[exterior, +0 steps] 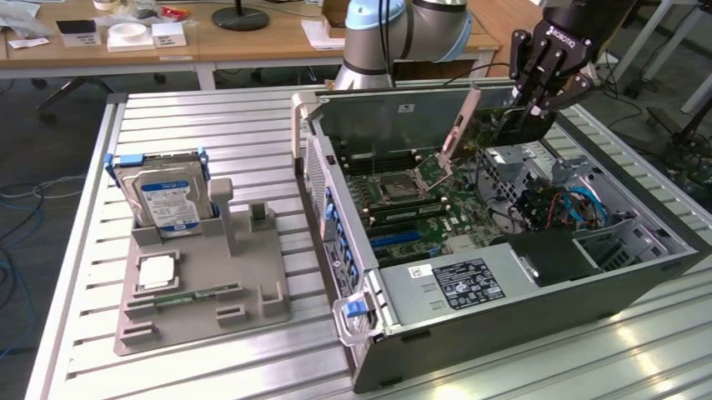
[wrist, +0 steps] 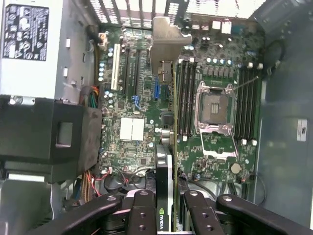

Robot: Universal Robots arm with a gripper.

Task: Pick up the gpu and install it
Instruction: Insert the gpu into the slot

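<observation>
we are gripping the gpu (exterior: 506, 127) with our gripper (exterior: 542, 104) closed across both faces of its upper edge, and it is hanging edge-down over the motherboard (wrist: 137, 147) inside the open computer case (exterior: 501, 333). we are judging it light, stiff and fragile, so we are pinching the card body, not its silver bracket (wrist: 166, 36) or connector edge.

free: over motherboard (exterior: 418, 221) | obstacles: power supply (exterior: 462, 283), black duct (exterior: 551, 254), blue cables (exterior: 573, 204)

The gripper (exterior: 542, 102) grips the gpu (exterior: 512, 127) above the open computer case (exterior: 534, 325) (hard drive (exterior: 167, 196) stands well apart).
</observation>
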